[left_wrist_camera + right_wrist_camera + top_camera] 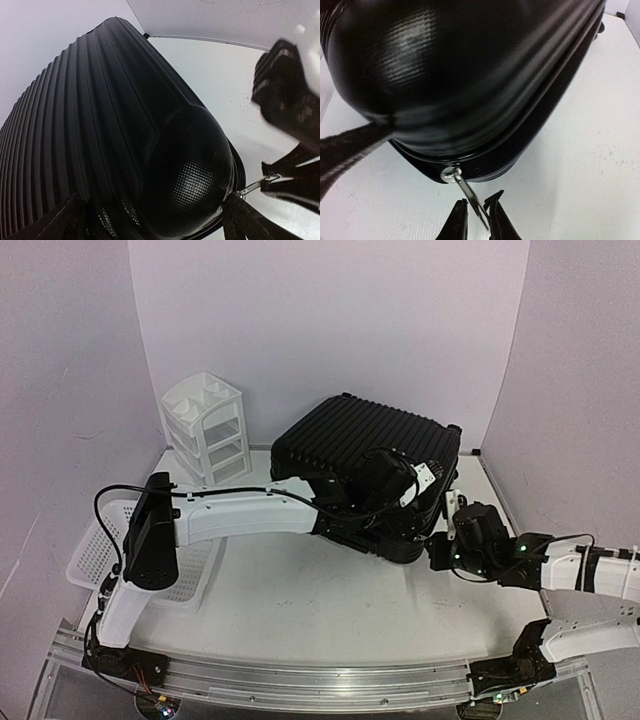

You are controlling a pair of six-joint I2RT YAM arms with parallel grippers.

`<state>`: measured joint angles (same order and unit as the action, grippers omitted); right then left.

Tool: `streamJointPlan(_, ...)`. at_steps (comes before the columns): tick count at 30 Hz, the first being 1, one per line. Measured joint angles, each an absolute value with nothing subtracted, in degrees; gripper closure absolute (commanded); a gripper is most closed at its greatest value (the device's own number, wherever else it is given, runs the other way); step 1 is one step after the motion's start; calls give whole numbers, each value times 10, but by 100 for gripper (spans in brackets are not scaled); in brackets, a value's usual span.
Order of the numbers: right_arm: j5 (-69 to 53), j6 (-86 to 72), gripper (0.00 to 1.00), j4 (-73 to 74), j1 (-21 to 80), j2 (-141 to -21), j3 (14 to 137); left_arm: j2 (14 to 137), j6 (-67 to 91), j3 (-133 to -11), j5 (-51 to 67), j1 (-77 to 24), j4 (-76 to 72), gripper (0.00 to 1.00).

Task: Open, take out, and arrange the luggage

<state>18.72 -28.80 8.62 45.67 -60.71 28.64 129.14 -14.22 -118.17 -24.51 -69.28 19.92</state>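
The luggage, a large black ribbed hard-shell suitcase, lies shut at the back middle of the table. My left gripper is open. Its spread fingers straddle the suitcase's rounded near corner and rest against the shell. My right gripper is just right of it, low by the same corner. In the right wrist view my right gripper is slightly open around the thin metal zipper pull, which hangs from the slider on the suitcase's seam. The pull also shows in the left wrist view.
A small white drawer unit stands at the back left by the wall. A white mesh basket lies on the left, under my left arm. Purple walls close in both sides and the back. A metal rail runs along the near edge.
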Motion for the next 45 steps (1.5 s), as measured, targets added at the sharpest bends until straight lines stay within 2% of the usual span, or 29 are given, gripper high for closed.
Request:
streamJointPlan(2, 190, -278, 100, 100, 435, -588, 284, 1287, -132, -1176, -240, -690, 193, 6)
streamJointPlan(7, 145, -248, 100, 102, 300, -597, 283, 1273, -121, -1154, -227, -683, 182, 7)
streamJointPlan(10, 103, -216, 100, 91, 259, -641, 291, 1268, -121, -1146, -225, -682, 179, 8)
streamJointPlan(12, 55, -191, 100, 85, 236, -686, 312, 1263, -118, -1143, -219, -680, 180, 4)
streamJointPlan(13, 24, -178, 96, 83, 227, -704, 324, 1260, -117, -1140, -215, -679, 180, 2)
streamJointPlan(15, -31, -157, 76, 83, 214, -722, 343, 1248, -109, -1131, -202, -674, 185, 1)
streamJointPlan(16, -52, -150, 70, 84, 210, -721, 346, 1237, -104, -1119, -194, -668, 196, 1)
streamJointPlan(21, -140, -141, 51, 118, 209, -671, 347, 1132, -55, -1011, -142, -632, 237, 3)
streamJointPlan(24, -192, -148, 45, 133, 209, -639, 347, 1059, 26, -941, -125, -611, 258, 7)
streamJointPlan(28, -236, -147, 44, 140, 209, -620, 344, 992, 190, -871, -79, -603, 252, 20)
streamJointPlan(30, -252, -146, 44, 142, 209, -619, 342, 981, 297, -833, -45, -601, 224, 22)
streamJointPlan(34, -270, -145, 43, 143, 209, -619, 340, 992, 481, -751, 1, -592, 149, 17)
streamJointPlan(38, -274, -145, 41, 143, 209, -618, 337, 1018, 653, -702, -14, -575, 86, 15)
streamJointPlan(45, -273, -150, 41, 141, 211, -610, 316, 1099, 884, -676, -30, -550, -74, 29)
